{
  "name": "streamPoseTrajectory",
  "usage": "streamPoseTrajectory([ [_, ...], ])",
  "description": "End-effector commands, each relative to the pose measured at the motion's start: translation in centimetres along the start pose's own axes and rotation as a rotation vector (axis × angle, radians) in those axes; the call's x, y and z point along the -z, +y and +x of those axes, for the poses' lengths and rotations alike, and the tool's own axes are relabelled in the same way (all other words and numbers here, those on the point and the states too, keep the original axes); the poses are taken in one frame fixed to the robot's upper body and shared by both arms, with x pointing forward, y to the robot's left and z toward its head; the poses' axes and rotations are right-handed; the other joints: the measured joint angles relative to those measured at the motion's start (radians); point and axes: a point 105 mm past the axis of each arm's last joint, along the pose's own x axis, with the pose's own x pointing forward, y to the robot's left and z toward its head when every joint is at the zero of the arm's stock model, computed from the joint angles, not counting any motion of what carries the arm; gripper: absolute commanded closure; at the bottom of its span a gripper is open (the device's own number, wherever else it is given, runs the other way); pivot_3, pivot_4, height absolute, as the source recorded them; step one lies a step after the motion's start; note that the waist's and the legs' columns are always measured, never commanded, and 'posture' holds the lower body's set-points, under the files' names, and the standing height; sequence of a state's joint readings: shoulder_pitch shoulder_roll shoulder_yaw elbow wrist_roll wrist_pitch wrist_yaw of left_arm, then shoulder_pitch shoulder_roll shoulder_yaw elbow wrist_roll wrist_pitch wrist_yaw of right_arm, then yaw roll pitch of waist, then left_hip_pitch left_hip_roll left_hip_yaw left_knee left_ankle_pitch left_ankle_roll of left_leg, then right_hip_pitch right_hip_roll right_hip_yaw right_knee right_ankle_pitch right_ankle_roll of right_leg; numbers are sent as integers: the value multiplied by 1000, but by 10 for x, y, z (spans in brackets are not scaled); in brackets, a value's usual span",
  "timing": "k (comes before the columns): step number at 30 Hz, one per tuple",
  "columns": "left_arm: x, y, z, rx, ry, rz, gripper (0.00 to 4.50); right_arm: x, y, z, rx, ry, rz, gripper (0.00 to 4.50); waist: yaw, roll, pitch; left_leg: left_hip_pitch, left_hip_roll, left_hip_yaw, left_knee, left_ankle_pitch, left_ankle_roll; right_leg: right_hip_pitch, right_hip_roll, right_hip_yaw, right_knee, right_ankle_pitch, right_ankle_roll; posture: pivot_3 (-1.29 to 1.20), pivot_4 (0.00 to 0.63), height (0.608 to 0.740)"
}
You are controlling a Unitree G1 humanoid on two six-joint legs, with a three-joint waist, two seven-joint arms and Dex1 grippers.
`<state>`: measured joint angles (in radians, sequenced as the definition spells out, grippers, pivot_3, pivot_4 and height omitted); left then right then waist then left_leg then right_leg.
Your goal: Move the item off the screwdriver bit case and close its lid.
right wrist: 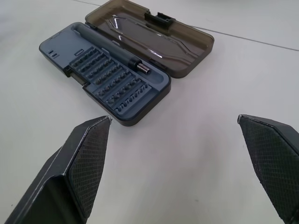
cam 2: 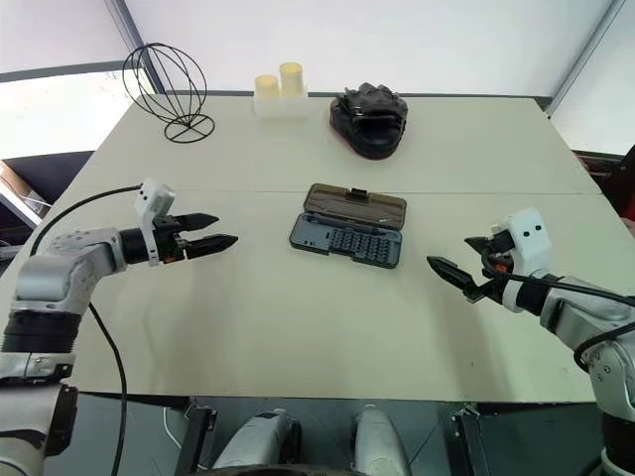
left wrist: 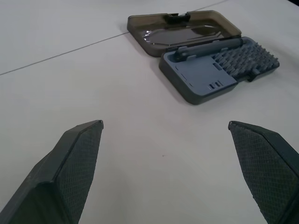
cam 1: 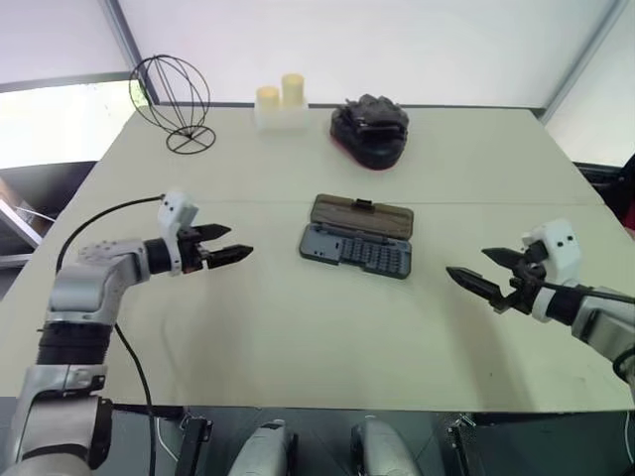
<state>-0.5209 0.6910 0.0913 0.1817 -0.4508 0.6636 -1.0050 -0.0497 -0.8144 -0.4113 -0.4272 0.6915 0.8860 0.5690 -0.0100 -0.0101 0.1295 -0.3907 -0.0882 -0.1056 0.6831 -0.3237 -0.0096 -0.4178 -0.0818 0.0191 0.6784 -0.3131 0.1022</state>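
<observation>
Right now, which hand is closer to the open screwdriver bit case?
Right, narrowly. The left hand hovers open off the screwdriver bit case's left end; the right hand hovers open off its right end, slightly nearer the robot. Neither touches it.

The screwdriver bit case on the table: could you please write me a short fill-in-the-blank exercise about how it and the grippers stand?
1. The lid of the screwdriver bit case lies ____, flat on the table.
2. The left gripper and right gripper are both ____.
3. The lumpy black object sits ____ from the case, toward the table's far edge.

Missing words: open; open; apart
</observation>
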Motion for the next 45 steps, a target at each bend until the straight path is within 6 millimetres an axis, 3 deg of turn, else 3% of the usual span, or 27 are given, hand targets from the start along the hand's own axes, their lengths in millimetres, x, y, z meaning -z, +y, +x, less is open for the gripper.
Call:
streamPoseTrajectory([
  [1,-21,-4,-4,15,-68,54,24,-14,0,0,2,-43,-44,6,0,0,0,0,0,0,0,0,0,0,0,0,0,0,0,0,150,740],
  [33,-25,-5,-1,30,-58,71,24,-15,2,7,11,-59,-28,6,-1,0,0,0,0,0,0,0,0,0,0,0,0,0,0,0,150,740],
  [42,-19,-5,0,30,-15,148,24,-21,-11,20,84,-75,-33,6,-3,0,0,0,0,0,0,0,0,0,0,0,0,0,0,0,150,740],
  [45,-17,-7,1,41,-3,167,24,-24,-17,33,121,-81,0,6,-4,0,0,0,0,0,0,0,0,0,0,0,0,0,0,0,150,740],
])
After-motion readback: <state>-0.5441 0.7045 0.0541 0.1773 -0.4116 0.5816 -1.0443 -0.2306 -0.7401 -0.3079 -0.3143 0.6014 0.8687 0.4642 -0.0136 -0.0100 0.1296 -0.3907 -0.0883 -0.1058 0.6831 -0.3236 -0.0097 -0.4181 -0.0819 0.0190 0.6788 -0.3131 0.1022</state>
